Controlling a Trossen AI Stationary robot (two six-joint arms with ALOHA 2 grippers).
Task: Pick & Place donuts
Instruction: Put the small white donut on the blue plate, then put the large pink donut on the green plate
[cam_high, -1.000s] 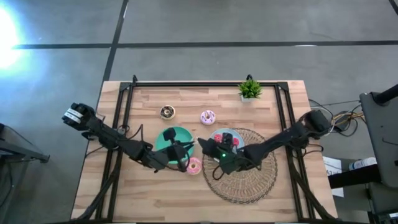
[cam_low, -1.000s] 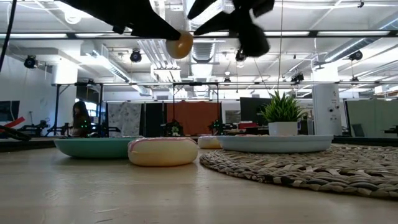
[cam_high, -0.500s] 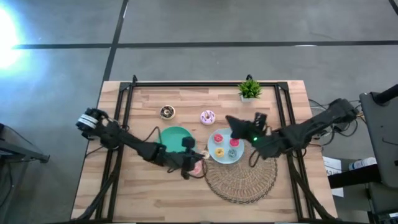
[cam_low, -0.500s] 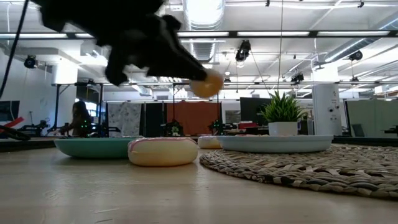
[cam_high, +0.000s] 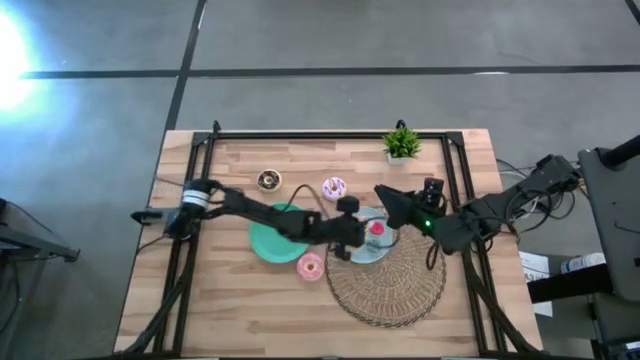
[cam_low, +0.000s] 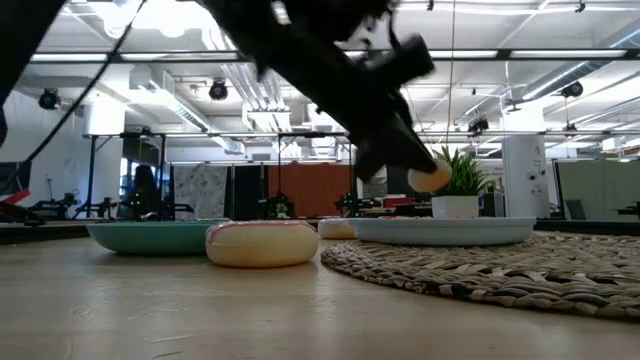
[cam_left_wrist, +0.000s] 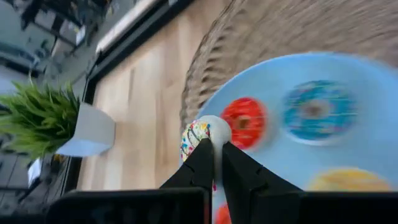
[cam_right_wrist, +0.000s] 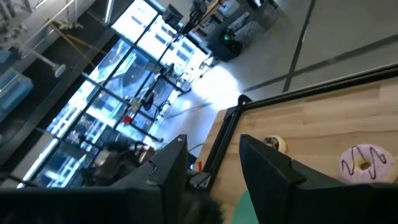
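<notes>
- Left tool (cam_left_wrist: 212, 149): closed on a small sprinkled donut (cam_left_wrist: 200, 134), a cream-coloured ring with coloured speckles, pinched edgewise between the two dark fingers. In the high view the left tool (cam_high: 352, 238) is extended across the tabletop to the near-left rim of the light-blue plate (cam_high: 388, 247); in the low view the donut (cam_low: 430, 179) hangs clear above that plate (cam_low: 445, 231).
- Light-blue plate: smooth, round, shallow. It rests on the woven round placemat (cam_high: 390, 285), a coarse coiled-fibre disc. The left wrist view shows on the plate (cam_left_wrist: 367, 124) a red-frosted donut (cam_left_wrist: 245, 122), a blue-frosted donut (cam_left_wrist: 316, 109) and part of a yellow one (cam_left_wrist: 339, 182).
- Green plate (cam_high: 268, 238): smooth, round, directly on the wood, partly covered by the left arm.
- Pink-frosted donut (cam_high: 310, 266): lies flat on the tabletop between the green plate and the placemat, near the green plate's rim. In the low view its pale, rounded side (cam_low: 262, 243) faces the camera.
- Second pink-frosted donut (cam_high: 334, 187) with dark drizzle and a dark brown donut (cam_high: 268, 180): both flat on the wood, apart from each other, toward the far side.
- Right tool (cam_high: 393, 203): fingers open, holding nothing, raised at the far right of the light-blue plate.
- Potted plant (cam_high: 402, 144): spiky green leaves in a white pot, at the far edge.
- Tabletop (cam_high: 220, 310): light wooden planks with a dark metal frame.
</notes>
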